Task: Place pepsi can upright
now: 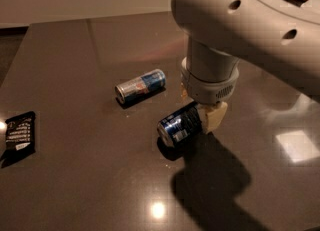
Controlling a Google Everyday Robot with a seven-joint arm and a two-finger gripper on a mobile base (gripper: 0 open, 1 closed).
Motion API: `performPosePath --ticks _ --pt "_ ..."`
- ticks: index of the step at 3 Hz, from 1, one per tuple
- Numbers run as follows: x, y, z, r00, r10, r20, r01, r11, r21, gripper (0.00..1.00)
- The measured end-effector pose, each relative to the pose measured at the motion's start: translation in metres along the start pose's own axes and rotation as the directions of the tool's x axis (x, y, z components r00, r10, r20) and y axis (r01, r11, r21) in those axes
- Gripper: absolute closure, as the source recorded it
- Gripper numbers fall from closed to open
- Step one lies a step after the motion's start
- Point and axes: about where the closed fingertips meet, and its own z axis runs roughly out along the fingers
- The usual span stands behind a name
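Observation:
The pepsi can (176, 126) is dark blue with white print. It lies on its side near the middle of the dark table (75, 50), its silver top facing front left. My gripper (199, 111) comes down from the big white arm (235, 20) and is closed around the can's rear end. One cream finger (213, 117) shows on the can's right side; the other is mostly hidden behind the can. The can appears slightly raised, with a shadow under it.
A slimmer silver-and-blue can with red marks (140, 85) lies on its side to the upper left of the pepsi can. A black snack packet (19, 131) lies at the table's left edge. The arm's shadow falls at the front right.

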Motion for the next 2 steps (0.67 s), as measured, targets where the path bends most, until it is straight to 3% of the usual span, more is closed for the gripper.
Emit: performPosePath --ticks 1,2 --pt "0.019 -0.016 -0.019 0.991 -0.071 -0.115 0.076 0.996 0.046 1.0" --pt "0.038 -0.033 -0.035 0.958 -0.16 -0.236 0.182 0.9804 0.075 1.0"
